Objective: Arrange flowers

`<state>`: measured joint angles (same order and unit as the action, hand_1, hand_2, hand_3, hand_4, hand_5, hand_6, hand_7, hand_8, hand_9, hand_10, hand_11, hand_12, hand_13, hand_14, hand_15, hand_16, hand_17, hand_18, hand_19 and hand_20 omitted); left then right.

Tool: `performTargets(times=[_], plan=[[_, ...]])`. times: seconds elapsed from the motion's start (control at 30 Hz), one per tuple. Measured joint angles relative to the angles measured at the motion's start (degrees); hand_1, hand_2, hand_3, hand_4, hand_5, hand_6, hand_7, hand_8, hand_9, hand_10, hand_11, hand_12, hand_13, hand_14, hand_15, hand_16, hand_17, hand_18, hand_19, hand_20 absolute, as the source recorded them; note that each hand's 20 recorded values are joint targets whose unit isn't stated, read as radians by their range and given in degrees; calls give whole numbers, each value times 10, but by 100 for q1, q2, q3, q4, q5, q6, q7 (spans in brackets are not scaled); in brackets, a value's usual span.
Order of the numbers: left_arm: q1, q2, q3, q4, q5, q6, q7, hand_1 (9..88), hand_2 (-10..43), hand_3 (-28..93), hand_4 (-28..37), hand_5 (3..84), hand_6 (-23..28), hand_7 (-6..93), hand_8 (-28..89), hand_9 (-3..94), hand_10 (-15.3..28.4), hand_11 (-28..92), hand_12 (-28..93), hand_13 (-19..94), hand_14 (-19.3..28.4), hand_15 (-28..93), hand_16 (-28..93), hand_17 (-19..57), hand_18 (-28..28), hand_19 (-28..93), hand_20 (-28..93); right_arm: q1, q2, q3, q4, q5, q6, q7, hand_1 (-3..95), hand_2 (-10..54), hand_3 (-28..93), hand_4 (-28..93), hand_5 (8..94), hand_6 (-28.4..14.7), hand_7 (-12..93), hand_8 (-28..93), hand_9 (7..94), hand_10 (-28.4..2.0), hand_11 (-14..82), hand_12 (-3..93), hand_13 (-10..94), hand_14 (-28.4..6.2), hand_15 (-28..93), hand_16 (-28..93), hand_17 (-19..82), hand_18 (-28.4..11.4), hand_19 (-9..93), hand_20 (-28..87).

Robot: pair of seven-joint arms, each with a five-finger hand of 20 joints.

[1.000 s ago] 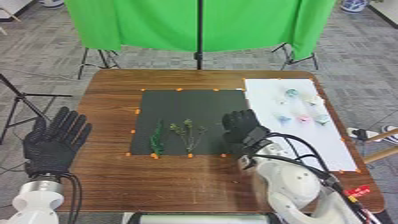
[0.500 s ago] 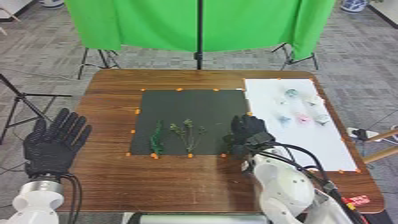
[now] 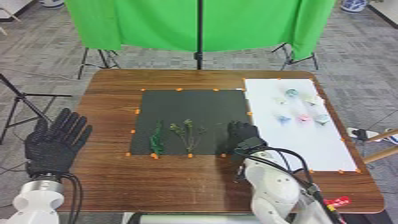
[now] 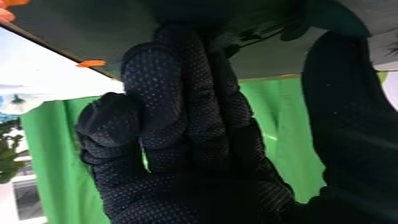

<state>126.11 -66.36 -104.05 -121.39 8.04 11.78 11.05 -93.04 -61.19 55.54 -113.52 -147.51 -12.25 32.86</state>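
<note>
Black-gloved right hand (image 3: 245, 139) near dark leaves (image 4: 295, 32)

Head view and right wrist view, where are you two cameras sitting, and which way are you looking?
Head view: on the robot's head, looking forward and down at the wooden table. Both white arms come in from the bottom, with the left hand and right hand.
Right wrist view: on the right arm's wrist, looking along its black glove past the dark sheet.
Both see the right hand, the dark sheet, part of the white sheet and the green cloth.
</note>
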Motion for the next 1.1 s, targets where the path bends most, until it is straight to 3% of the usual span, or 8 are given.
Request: performTargets(times=[0.1, 0.27, 0.43, 0.6, 1.1], plan=[[0, -4, -1, 0, 4, -1, -7, 280, 153, 729, -283, 480, 83, 155, -83, 403, 146, 198, 132, 307, 147, 376, -42, -12, 129, 280, 146, -3, 6, 0, 17, -76, -20, -139, 626, -95, 653, -280, 572, -41, 500, 121, 753, -146, 153, 348, 672, -90, 550, 450, 380, -268, 919, 387], [-1, -21, -8, 0, 8, -1, -28, 282, 149, 729, -283, 479, 84, 156, -83, 403, 146, 198, 132, 306, 147, 376, -42, -12, 129, 281, 146, -15, 75, -7, 35, -245, 37, -659, 634, -95, 658, -282, 576, -36, 504, 120, 754, -142, 145, 353, 672, -83, 538, 459, 378, -265, 914, 392], [2, -34, -22, 0, -2, -5, -50, 283, 148, 727, -283, 479, 84, 155, -83, 403, 146, 197, 132, 306, 148, 376, -42, -13, 129, 282, 146, -38, 117, -31, 11, -253, 87, -687, 593, -95, 652, -281, 579, -40, 484, 117, 749, -153, 185, 336, 677, -109, 561, 431, 381, -269, 915, 392], [7, -36, -23, 0, -28, -3, -54, 282, 150, 726, -283, 479, 84, 156, -83, 402, 146, 197, 132, 306, 147, 377, -43, -13, 129, 282, 146, -96, 118, -31, -74, -119, 65, -613, 555, -95, 669, -271, 603, -54, 394, 123, 747, -160, 216, 314, 684, -132, 597, 378, 382, -271, 919, 390], [43, -35, -22, -16, -39, 52, -60, 280, 154, 726, -283, 481, 85, 158, -83, 404, 147, 200, 131, 306, 149, 381, -44, -15, 130, 286, 145, -275, -150, -37, -397, 109, -356, -360, 563, -95, 663, -260, 638, -61, 320, 145, 761, -167, 203, 326, 685, -137, 599, 375, 380, -276, 921, 388]])
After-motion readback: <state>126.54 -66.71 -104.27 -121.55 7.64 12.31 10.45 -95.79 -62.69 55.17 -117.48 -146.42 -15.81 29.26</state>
